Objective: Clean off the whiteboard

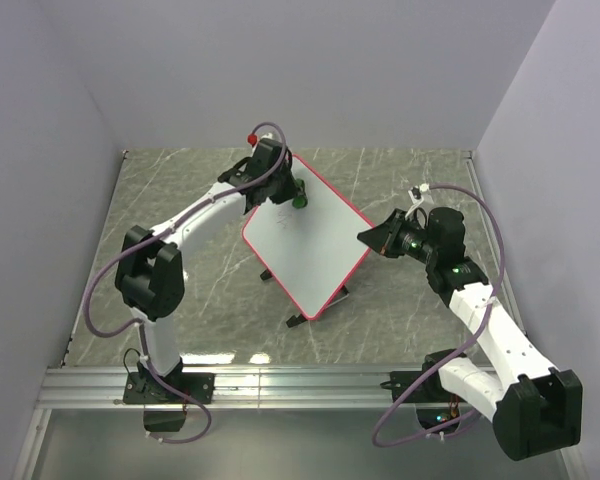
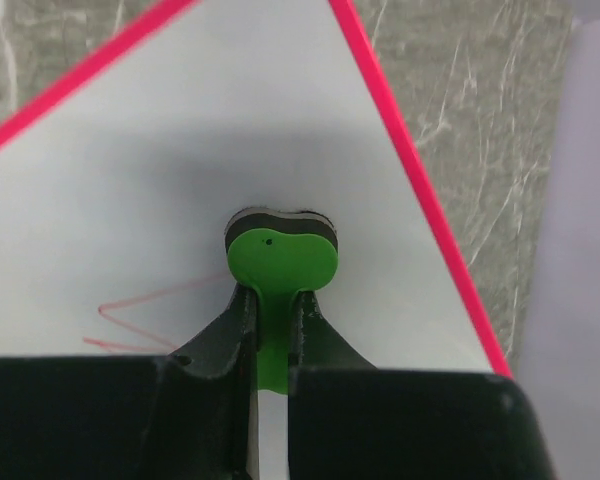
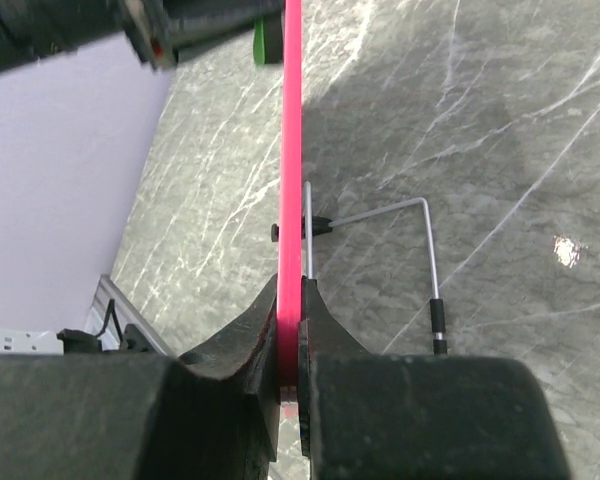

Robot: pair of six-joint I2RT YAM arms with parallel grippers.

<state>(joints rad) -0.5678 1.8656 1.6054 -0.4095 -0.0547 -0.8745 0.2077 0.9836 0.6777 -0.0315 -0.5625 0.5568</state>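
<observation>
Left end effector (image 2: 272,300) pinches eraser (image 2: 280,258), pad mostly hidden; right end effector (image 3: 290,300) clamps whiteboard (image 1: 305,248).

Looks like smooth whiteboard (image 1: 305,240), glossy pink plastic frame (image 3: 291,150), metal wire stand (image 3: 378,212), green plastic eraser (image 2: 280,262), kinda shiny marble-look desk (image 1: 400,180).

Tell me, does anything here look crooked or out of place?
Nothing looks broken. The whiteboard sits cornerwise on the table, its edge pinched by the right gripper, while the left gripper holds a green eraser on it beside red scribble.
</observation>
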